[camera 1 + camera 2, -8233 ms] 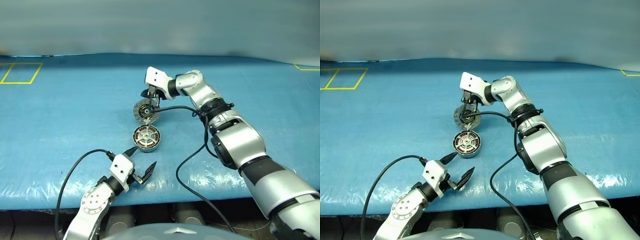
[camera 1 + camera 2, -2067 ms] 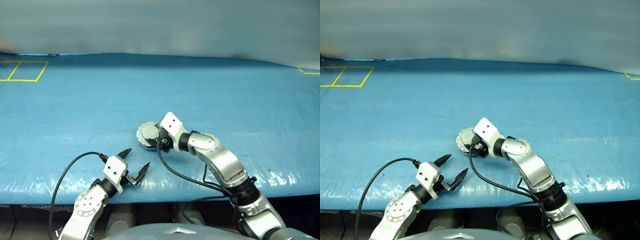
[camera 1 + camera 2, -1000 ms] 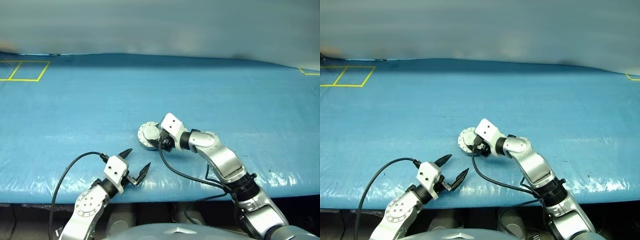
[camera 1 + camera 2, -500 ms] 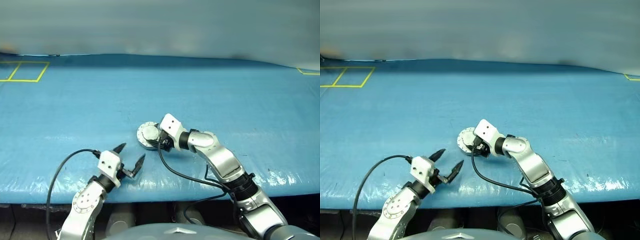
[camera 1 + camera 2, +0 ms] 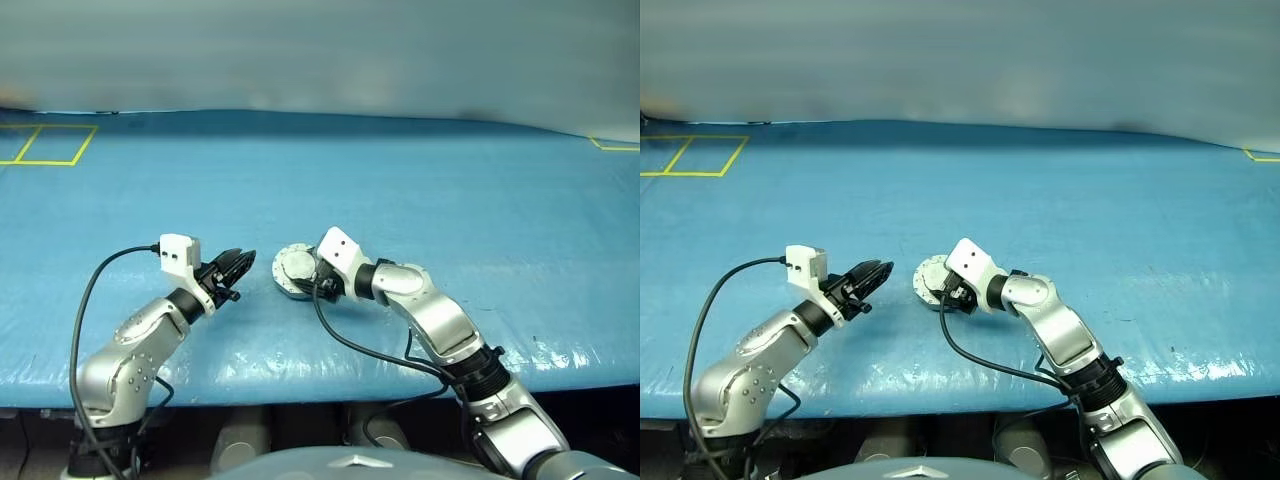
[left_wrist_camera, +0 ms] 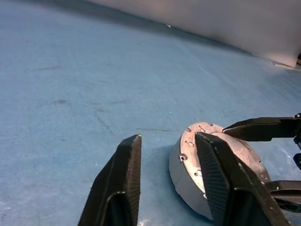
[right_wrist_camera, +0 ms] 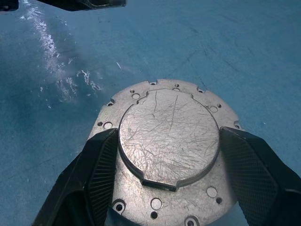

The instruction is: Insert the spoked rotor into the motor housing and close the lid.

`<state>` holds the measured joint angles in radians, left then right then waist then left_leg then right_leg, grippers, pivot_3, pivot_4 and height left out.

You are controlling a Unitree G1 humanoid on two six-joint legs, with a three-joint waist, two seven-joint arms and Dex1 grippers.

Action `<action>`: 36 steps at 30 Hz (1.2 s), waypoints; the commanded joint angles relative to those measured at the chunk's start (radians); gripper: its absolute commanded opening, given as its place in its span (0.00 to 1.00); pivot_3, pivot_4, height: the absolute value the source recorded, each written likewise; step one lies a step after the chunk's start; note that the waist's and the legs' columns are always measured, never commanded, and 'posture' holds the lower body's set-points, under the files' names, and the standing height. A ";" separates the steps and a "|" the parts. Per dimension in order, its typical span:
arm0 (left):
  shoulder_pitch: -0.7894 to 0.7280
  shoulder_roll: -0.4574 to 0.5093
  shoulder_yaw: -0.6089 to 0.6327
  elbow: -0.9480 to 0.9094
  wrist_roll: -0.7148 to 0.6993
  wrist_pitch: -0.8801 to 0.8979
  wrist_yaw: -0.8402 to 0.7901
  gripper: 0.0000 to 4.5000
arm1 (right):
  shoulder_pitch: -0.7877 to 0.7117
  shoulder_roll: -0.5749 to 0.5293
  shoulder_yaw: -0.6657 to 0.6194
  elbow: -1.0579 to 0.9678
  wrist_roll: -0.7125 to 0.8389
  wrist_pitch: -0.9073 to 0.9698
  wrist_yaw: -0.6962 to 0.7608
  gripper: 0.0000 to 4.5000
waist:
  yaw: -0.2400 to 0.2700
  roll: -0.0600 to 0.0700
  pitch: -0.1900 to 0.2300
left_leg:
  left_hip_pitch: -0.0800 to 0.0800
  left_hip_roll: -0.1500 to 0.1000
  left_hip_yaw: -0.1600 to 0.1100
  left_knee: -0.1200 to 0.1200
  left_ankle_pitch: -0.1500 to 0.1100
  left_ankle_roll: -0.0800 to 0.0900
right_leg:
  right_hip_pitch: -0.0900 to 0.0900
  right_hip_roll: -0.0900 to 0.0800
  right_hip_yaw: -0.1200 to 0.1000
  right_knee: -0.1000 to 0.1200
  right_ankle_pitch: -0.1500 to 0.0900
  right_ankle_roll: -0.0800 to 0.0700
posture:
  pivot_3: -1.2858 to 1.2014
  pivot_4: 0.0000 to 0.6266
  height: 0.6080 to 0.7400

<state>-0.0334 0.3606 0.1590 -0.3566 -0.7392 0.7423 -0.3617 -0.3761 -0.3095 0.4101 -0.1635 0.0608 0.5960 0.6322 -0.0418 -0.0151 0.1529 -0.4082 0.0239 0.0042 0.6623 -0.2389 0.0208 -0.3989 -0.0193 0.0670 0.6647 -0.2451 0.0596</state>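
Currently, right gripper (image 5: 306, 275): fingers spread wide, clasping the closed lid (image 7: 168, 132) from both sides.
Left gripper (image 5: 876, 272): fingers narrowed with a gap, empty, just beside the motor housing (image 6: 186, 181).
Left arm: raised, reaching level.
Change: previously low at table (image 5: 480, 190) edge, fingers wider.

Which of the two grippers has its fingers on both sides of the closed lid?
The right gripper: its fingers straddle the lid, one on each side. The left gripper is beside the lid, apart from it, fingers nearly together.
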 commanded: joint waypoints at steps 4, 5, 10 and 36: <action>-0.102 -0.001 0.021 0.088 -0.091 0.085 -0.048 0.01 | 0.005 0.008 -0.004 0.017 -0.013 0.006 -0.017 0.68 | -0.001 0.000 0.000 | 0.000 0.000 0.000 -0.001 0.000 0.000 | 0.000 0.000 0.000 0.000 0.001 -0.001 | 0.52 0.24 1.00; -0.114 -0.005 0.020 0.103 -0.092 0.101 -0.037 0.01 | 0.006 0.008 -0.004 0.017 -0.013 0.006 -0.016 0.68 | -0.001 0.000 0.000 | 0.000 0.000 0.000 -0.001 0.000 0.000 | 0.000 0.000 0.000 0.000 0.001 -0.001 | 0.52 0.24 1.00; -0.148 -0.015 -0.003 0.148 -0.066 0.122 -0.030 0.01 | 0.009 0.007 -0.005 0.019 -0.013 0.005 -0.020 0.68 | 0.000 0.000 0.000 | 0.000 -0.001 0.000 -0.001 0.000 0.000 | 0.000 0.000 0.000 0.000 0.001 -0.001 | 0.52 0.24 1.00; -0.193 -0.022 -0.172 0.209 0.126 0.113 -0.090 0.00 | 0.058 -0.031 -0.004 -0.005 0.001 0.022 0.019 0.97 | 0.008 0.000 -0.001 | 0.000 -0.001 -0.001 -0.001 0.000 0.000 | 0.000 -0.001 0.000 -0.002 0.000 -0.002 | 0.52 0.24 1.00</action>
<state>-0.2297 0.3301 0.0114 -0.1377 -0.6328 0.8504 -0.4440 -0.3411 -0.3151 0.3951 -0.1753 0.0680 0.5981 0.6387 -0.0342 -0.0156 0.1518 -0.4085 0.0223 0.0035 0.6604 -0.2388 0.0206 -0.3984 -0.0212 0.0674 0.6622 -0.2453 0.0574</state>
